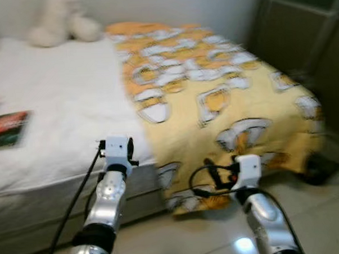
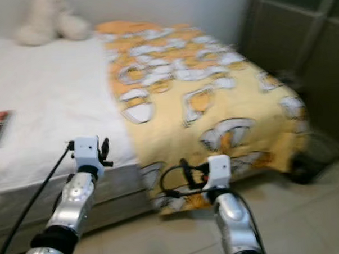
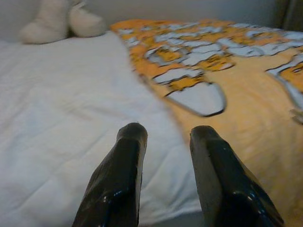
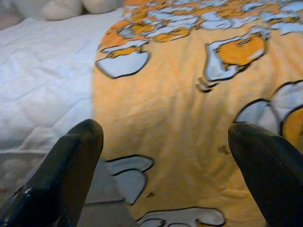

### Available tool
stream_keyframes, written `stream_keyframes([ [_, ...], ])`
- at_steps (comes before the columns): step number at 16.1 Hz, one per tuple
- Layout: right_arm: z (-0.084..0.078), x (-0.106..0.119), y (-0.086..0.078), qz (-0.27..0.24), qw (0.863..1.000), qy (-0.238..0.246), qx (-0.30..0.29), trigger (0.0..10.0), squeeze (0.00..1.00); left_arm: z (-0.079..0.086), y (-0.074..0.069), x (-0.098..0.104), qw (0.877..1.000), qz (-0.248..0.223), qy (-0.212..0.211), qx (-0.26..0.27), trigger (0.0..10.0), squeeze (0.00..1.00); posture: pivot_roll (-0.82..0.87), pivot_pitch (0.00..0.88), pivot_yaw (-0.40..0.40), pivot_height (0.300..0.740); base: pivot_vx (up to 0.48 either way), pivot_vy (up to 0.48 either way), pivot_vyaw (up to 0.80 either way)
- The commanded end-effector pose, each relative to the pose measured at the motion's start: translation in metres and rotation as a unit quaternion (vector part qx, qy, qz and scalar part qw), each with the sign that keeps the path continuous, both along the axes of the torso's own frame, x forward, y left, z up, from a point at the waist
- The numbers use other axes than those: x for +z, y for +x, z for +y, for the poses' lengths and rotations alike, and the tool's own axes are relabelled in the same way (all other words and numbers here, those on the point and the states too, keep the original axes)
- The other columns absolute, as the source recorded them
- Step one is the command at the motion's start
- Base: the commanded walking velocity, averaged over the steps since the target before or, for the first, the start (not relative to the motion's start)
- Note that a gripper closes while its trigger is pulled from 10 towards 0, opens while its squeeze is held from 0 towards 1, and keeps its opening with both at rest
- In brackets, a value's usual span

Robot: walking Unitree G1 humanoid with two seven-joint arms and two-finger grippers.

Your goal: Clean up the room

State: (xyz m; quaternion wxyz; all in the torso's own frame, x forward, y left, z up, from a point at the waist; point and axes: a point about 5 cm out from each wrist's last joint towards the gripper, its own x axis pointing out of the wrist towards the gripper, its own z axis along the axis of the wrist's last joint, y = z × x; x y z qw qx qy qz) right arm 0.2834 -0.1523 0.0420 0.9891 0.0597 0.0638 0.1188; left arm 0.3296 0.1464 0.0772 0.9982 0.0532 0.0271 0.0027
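The blanket [image 4: 189, 113] hangs off the bed [image 1: 56, 109] just ahead of the right gripper [image 4: 165, 156], spread wide and empty. Soft, light (likely slippery); pinch its hanging edge. The left gripper [image 3: 165, 137], narrowly parted, holds nothing.

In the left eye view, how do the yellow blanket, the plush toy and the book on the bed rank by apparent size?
1. Yellow blanket, by far the largest.
2. Plush toy.
3. Book, partly cut by the picture's edge, so its rank below the toy is unsure.
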Motion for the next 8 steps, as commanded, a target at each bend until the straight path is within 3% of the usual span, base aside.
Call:
stream_keyframes([
  [1, -0.0044, -0.0004, -0.0003, 0.000, 1.000, -0.004, -0.005, 10.0, 0.00, -0.0054, -0.0029, -0.0031, 1.000, 0.005, -0.005, 0.005, 10.0, 0.00, 0.12, 0.000, -0.012, 0.740, 0.000, -0.480, 0.56],
  [6, -0.0019, 0.0003, 0.0033, 0.000, 1.000, -0.002, 0.004, 10.0, 0.00, -0.0100, -0.0023, -0.0043, 1.000, 0.013, 0.013, 0.006, 10.0, 0.00, 0.12, 0.000, -0.008, 0.740, 0.000, -0.480, 0.55],
  [8, -0.0031, -0.0002, 0.0030, 0.000, 1.000, -0.002, 0.003, 10.0, 0.00, -0.0140, -0.0005, -0.0037, 1.000, 0.017, 0.019, -0.008, 10.0, 0.00, 0.12, 0.000, -0.005, 0.740, 0.000, 0.000, 0.54],
])
